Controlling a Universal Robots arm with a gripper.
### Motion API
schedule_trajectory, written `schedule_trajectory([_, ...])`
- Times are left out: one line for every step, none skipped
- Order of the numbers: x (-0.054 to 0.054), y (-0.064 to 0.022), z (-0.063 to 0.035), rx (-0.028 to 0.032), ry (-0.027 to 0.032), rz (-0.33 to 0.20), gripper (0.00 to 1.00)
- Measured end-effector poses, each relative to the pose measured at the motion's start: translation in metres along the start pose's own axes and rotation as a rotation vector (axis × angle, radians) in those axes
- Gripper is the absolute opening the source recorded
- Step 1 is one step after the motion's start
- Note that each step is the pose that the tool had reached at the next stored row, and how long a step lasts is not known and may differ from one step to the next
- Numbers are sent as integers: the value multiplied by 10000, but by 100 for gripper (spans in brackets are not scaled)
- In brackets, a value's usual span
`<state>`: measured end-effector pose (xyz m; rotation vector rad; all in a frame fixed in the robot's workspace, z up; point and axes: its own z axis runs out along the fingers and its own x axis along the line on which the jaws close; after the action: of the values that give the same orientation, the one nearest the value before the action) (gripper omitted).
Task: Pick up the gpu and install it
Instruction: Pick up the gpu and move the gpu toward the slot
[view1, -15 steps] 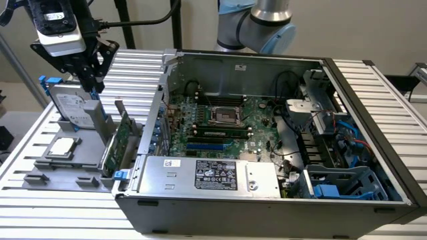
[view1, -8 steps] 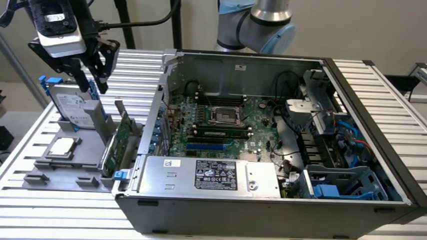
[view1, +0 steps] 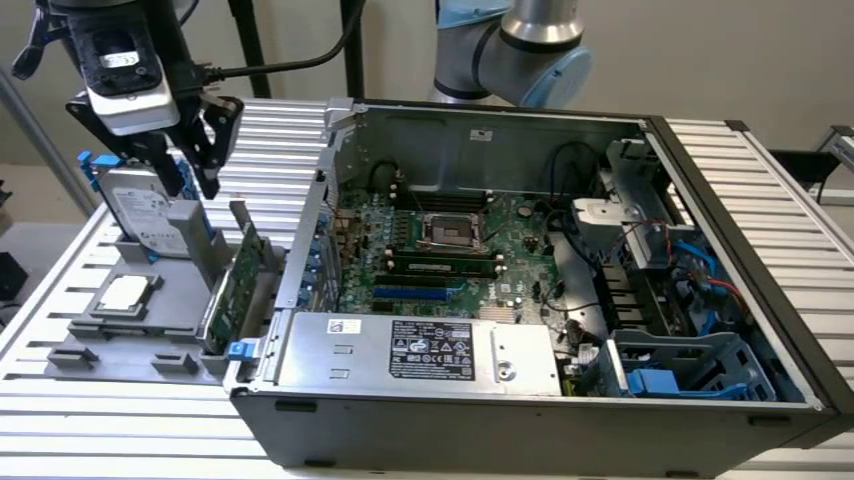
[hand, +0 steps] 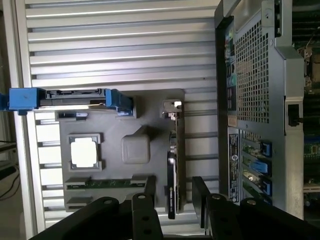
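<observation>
Gpu (hand: 171, 170) stands on edge under the gripper (hand: 175, 189), whose fingers (hand: 200, 192) are part open. If the gripper comes down off-centre, a finger could knock the thin card over.

No text legible. Label on PSU (view1: 434, 352): black/white print, can't be read. Sticker on hard drive (view1: 144, 215): same. Rear sticker on PC case (hand: 234, 162), wrist view: illegible.

Base of the hand (hand: 173, 186) off-frame
</observation>
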<state>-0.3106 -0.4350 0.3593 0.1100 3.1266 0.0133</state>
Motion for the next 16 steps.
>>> schedule_trajectory([0, -1, 18, 1, -3, 0, 42])
schedule_trajectory([1, -2, 36, 1, -7, 1, 42])
schedule_trajectory([1, -2, 54, 0, -13, 2, 42])
schedule_trajectory([2, -4, 72, -1, -19, 2, 42])
schedule_trajectory([2, -5, 90, -1, -26, 3, 42])
schedule_trajectory([1, -7, 108, -2, -35, 0, 42])
schedule_trajectory([1, -8, 127, -3, -47, 1, 42])
schedule_trajectory([2, -10, 145, -4, -59, 1, 42])
schedule_trajectory([2, -12, 163, -4, -71, 0, 42])
schedule_trajectory([2, -15, 182, -5, -84, 0, 42])
schedule_trajectory([2, -18, 200, -5, -96, 0, 42])
schedule_trajectory([1, -23, 217, -4, -106, -1, 42])
schedule_trajectory([1, -29, 235, -4, -115, -1, 42])
schedule_trajectory([1, -35, 252, -4, -123, 0, 42])
schedule_trajectory([1, -42, 270, -4, -131, -1, 42])
schedule_trajectory([0, -50, 288, -4, -138, -1, 42])
